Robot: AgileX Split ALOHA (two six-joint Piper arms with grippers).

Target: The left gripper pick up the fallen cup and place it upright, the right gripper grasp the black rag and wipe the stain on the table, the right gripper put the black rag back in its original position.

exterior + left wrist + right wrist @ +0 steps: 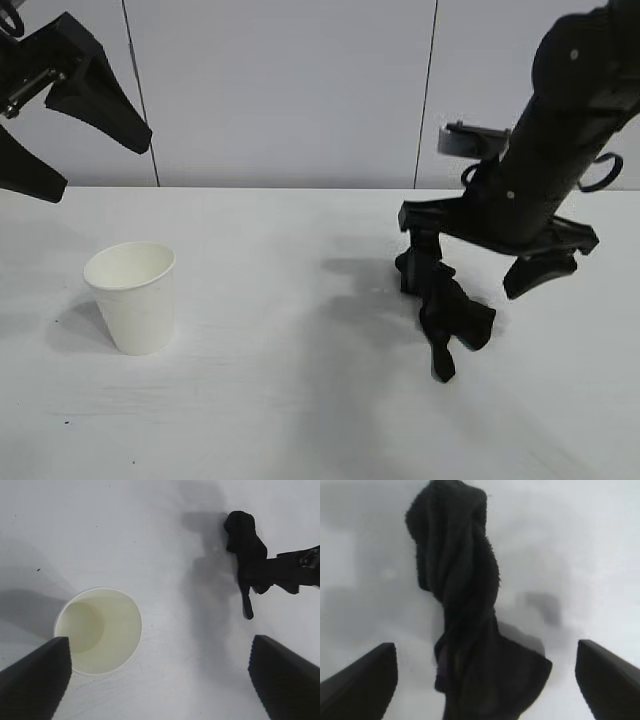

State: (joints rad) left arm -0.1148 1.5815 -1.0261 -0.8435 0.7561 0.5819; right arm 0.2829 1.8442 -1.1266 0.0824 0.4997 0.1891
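The white paper cup [132,297] stands upright on the table [300,420] at the left, mouth up and empty [97,630]. My left gripper [70,135] hangs open high above the table's left end, over the cup but apart from it; its view shows nothing between its fingers [162,680]. The black rag [450,312] lies twisted on the table right of centre [247,555]. My right gripper [482,270] straddles the rag from above, open, with both fingers clear of the cloth [455,580]. No stain shows on the table.
A pale panelled wall [290,90] runs behind the table's back edge. White tabletop stretches between the cup and the rag and along the front. The right arm's shadow [360,290] falls left of the rag.
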